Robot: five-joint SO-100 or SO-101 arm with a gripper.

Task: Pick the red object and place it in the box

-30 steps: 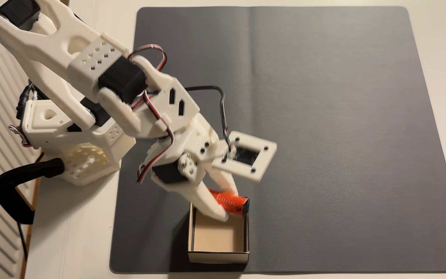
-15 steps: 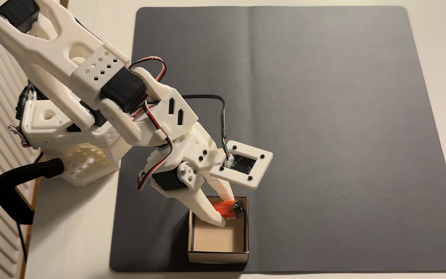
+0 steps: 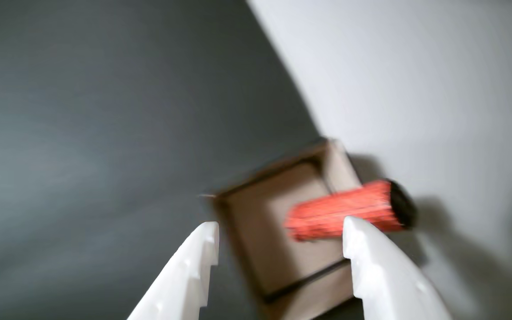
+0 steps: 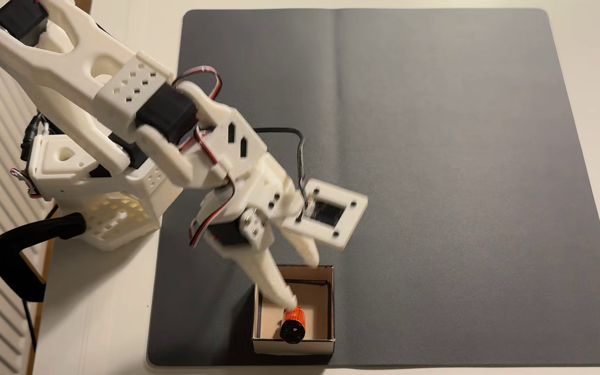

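The small orange-red cylinder with one black end [image 4: 294,322] is sitting tilted inside the small square open-top cardboard box [image 4: 330,306], its black end propped against the near wall in the fixed view. In the wrist view the cylinder [image 3: 345,209] is showing blurred, lying out over the box's right wall. The white two-finger gripper [image 4: 300,281] is hanging over the box, jaws spread apart, holding nothing. The box is resting at the near edge of the dark grey rectangular mat [image 4: 435,144] on the pale table [image 4: 93,324].
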